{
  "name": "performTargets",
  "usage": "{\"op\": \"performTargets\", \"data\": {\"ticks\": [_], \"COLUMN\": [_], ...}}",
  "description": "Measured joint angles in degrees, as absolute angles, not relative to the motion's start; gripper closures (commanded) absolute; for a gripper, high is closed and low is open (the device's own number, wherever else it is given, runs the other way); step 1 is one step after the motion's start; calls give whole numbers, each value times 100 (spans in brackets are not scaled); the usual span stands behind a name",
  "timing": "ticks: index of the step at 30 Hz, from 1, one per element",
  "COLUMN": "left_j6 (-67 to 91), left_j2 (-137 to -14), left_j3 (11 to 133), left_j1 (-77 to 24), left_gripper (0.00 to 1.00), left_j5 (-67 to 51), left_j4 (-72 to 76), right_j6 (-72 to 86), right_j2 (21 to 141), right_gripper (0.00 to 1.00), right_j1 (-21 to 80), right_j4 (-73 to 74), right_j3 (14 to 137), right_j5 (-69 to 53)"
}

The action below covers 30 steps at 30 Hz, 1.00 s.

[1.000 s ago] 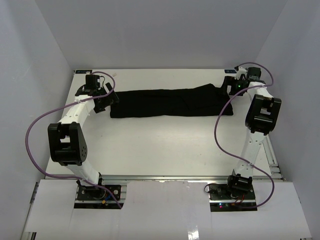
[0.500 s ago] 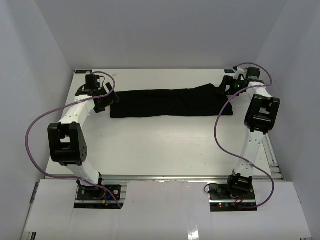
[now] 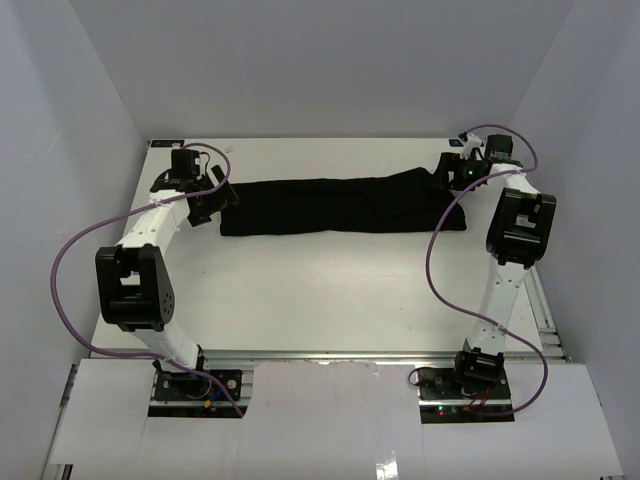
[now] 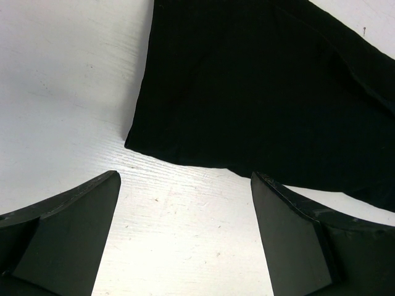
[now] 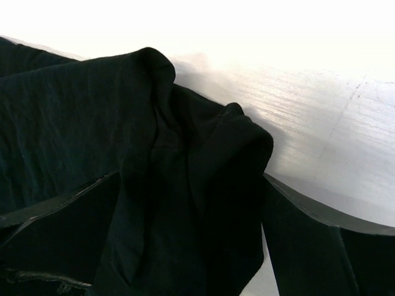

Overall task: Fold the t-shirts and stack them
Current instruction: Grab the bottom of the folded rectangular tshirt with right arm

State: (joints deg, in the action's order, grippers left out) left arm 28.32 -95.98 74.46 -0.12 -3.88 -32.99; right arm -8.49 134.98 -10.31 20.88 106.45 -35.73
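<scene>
A black t-shirt (image 3: 330, 205) lies folded into a long strip across the far part of the white table (image 3: 320, 290). My left gripper (image 3: 216, 194) is open at the strip's left end. In the left wrist view its fingers (image 4: 74, 234) straddle bare table, just short of the shirt's near corner (image 4: 259, 92). My right gripper (image 3: 452, 172) is at the strip's right end. In the right wrist view it is open (image 5: 191, 177), with the bunched black fabric (image 5: 80, 111) lying between its wide-apart fingers (image 5: 308, 246). No logo or neck tag shows.
Grey walls (image 3: 90, 110) close in the table on the left, back and right. Purple cables (image 3: 75, 250) loop beside both arms. A metal rail (image 3: 545, 310) runs along the table's right edge.
My right gripper has shifted slightly left and farther over the shirt's right end. The left arm and the shirt have not moved.
</scene>
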Motion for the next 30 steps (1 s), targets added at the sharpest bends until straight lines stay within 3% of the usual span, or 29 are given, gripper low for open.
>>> {"op": "performTargets", "data": {"ticks": [4, 10, 23, 26, 30], "left_j6": [2836, 2832, 2829, 2827, 2788], "left_j2": [-9598, -9594, -9380, -9317, -9275], "left_j3": [7446, 7446, 7446, 7446, 7446], "left_j1": [-12, -12, -12, -12, -12], "left_gripper": [2, 2, 2, 2, 2], "left_j5": [-388, -386, -386, -390, -460], "left_j4": [-3299, -3299, -3306, -3306, -3301], "right_j6": [-947, -963, -891, -805, -751], "right_j2": [13461, 13437, 13452, 13452, 13443], "right_gripper": [11, 29, 86, 94, 94], "right_j1": [-996, -908, -847, -858, -899], "right_j4": [2047, 2051, 2556, 2602, 2626], "right_j3": [10569, 10510, 10510, 10512, 10521], "right_j5": [-3524, -3485, -3826, -4001, -4176]}}
